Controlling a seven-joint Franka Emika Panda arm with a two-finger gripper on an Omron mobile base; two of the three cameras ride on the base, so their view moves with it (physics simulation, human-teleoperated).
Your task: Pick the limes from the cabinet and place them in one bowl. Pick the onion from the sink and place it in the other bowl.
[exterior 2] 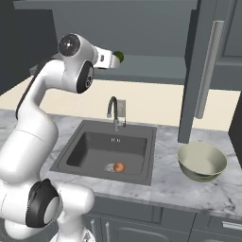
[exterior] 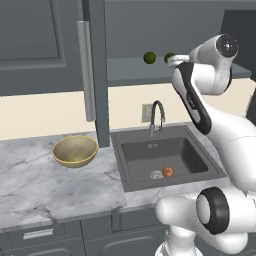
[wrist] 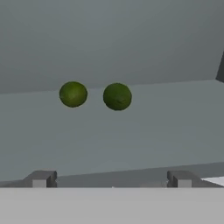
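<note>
- The fingers stand wide apart with nothing between them, level with the cabinet's grey shelf.
- Two limes rest ahead of the fingers on that shelf, close together: the left lime and the right lime.
- Far below the fingers, the onion lies in the sink beside the drain.
- On the counter stand a golden-tan bowl and a cream-grey bowl.

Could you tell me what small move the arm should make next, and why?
Probably ease the gripper forward along the cabinet shelf toward the nearer lime. Its fingertips are spread and empty, and both limes still sit on the shelf ahead, apart from each other and beyond the fingers.
</note>
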